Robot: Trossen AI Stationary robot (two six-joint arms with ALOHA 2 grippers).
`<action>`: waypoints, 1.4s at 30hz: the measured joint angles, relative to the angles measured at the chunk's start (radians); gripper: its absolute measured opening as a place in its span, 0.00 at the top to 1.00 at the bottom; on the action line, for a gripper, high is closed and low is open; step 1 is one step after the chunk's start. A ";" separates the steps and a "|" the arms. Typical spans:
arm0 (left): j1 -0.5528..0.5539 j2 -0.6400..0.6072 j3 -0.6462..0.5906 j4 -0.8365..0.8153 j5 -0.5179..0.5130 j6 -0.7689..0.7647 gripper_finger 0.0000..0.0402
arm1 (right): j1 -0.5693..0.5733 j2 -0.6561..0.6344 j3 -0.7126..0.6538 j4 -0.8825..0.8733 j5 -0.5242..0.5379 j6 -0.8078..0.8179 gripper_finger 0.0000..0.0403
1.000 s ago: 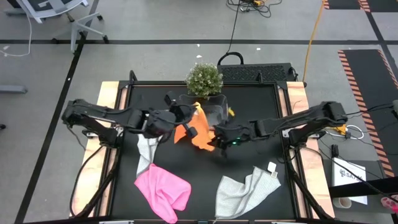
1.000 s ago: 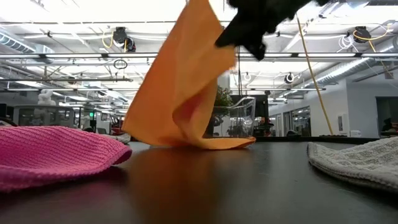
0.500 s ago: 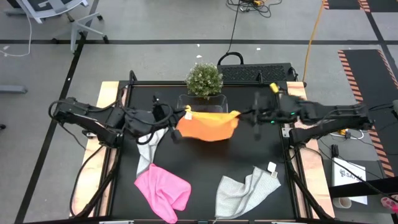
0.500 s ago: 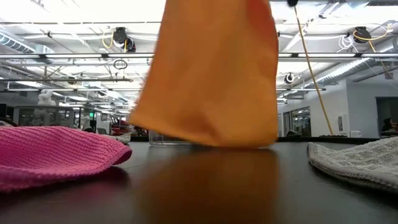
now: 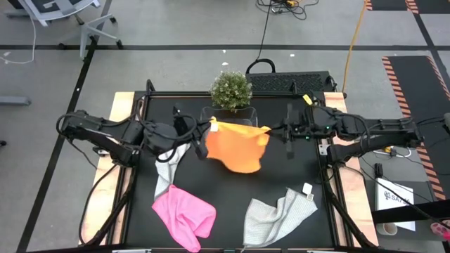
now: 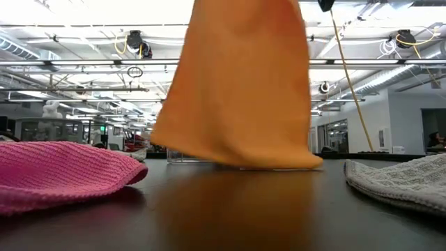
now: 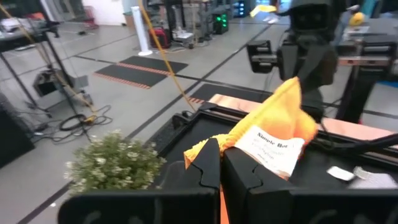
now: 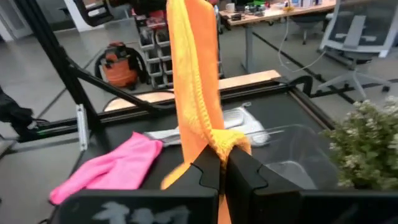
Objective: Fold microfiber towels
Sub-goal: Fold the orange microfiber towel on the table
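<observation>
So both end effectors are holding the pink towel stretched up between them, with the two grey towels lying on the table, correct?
Not the pink one. The high view shows the left end effector and right end effector holding the orange towel between them; the pink towel lies on the table with the grey towels.

The high camera hangs above the table and looks down at a slant on its whole surface and both arms, with some floor around, while the low camera sits at table-top height at the near edge and looks level across the table into the room behind. The left wrist camera looks past the left gripper toward the right arm and the plant; the right wrist camera looks past the right gripper toward the left side. All four views share the orange towel hanging over the far middle of the table, very close to both wrist cameras.
</observation>
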 joint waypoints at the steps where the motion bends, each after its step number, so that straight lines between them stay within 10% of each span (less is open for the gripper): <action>1: 0.005 0.000 0.000 -0.001 0.000 0.000 1.00 | -0.008 0.000 0.000 0.002 0.000 -0.012 1.00; 22: -0.014 -0.018 0.000 -0.155 0.000 -0.106 1.00 | -0.179 0.026 0.208 -0.331 -0.344 -0.010 1.00; 42: -0.239 -0.002 0.000 -0.360 0.401 -0.793 1.00 | 0.234 0.167 -0.031 0.022 -0.501 0.605 1.00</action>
